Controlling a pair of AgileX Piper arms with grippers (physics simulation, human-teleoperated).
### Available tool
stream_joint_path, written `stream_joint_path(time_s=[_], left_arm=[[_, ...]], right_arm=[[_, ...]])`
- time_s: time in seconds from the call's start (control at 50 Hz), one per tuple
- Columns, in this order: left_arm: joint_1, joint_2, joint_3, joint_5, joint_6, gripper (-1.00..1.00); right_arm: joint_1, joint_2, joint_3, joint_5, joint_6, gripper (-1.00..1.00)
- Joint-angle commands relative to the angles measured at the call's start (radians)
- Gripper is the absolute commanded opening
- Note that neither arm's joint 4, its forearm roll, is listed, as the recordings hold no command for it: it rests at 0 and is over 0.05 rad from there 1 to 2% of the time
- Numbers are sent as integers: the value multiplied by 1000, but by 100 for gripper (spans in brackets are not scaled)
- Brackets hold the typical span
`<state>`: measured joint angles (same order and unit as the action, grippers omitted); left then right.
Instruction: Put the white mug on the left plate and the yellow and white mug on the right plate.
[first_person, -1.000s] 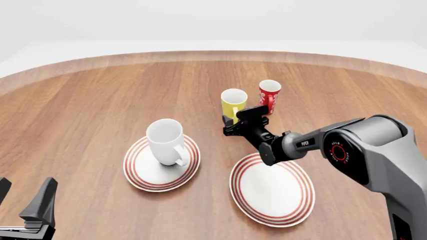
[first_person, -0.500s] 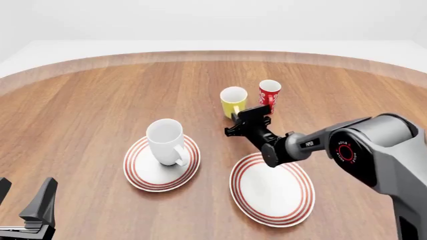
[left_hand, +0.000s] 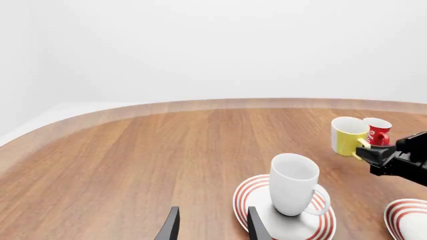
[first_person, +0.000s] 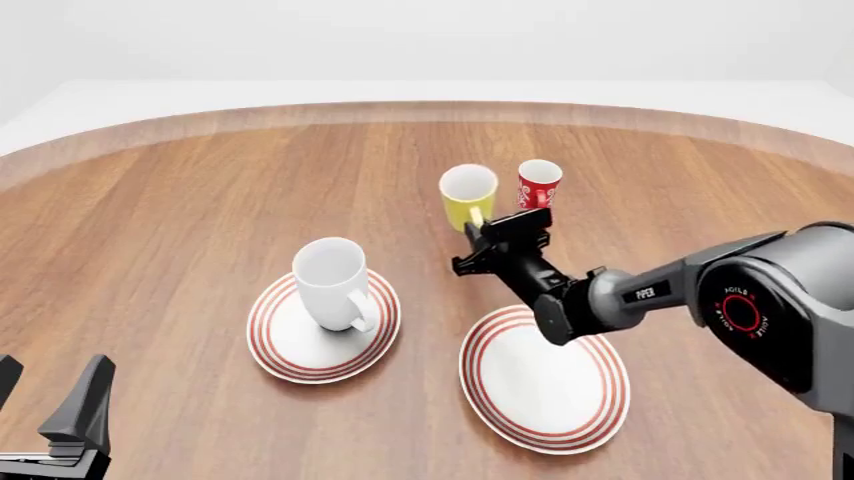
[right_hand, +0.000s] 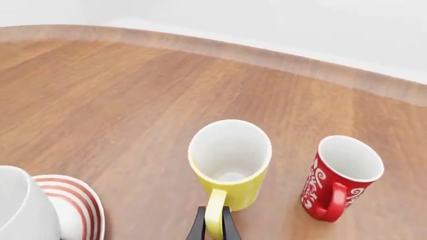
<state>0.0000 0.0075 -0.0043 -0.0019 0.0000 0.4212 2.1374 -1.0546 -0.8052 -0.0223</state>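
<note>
The white mug (first_person: 330, 282) (left_hand: 292, 184) stands upright on the left plate (first_person: 274, 340) (left_hand: 248, 197). The yellow and white mug (first_person: 467, 197) (right_hand: 230, 162) is beyond the right plate (first_person: 545, 380), with its handle towards my right arm. My right gripper (first_person: 477, 232) (right_hand: 213, 227) is shut on that yellow handle, a thin finger on each side. The right plate has nothing on it. At the near left edge my left gripper (first_person: 47, 398) (left_hand: 212, 227) is open and holds nothing.
A slim red cup with white markings (first_person: 538, 185) (right_hand: 339, 177) stands close beside the yellow mug on its right. The right arm's forearm (first_person: 627, 295) hangs over the far edge of the right plate. The table's curved far rim (first_person: 427, 112) lies behind the cups.
The right gripper has pushed farther in onto the yellow mug's handle, and the mug now sits slightly higher in the front view. The left arm and white mug have not moved.
</note>
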Motion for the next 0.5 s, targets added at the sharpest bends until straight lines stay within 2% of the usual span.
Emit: stream_joint_path(time_s=[0.02,0.5], left_arm=[[0,0,0,0,0,100],[0,0,0,0,0,100]], right_arm=[[10,-84,95,-40,4,-100],[13,-271,326,-131,38,-100]])
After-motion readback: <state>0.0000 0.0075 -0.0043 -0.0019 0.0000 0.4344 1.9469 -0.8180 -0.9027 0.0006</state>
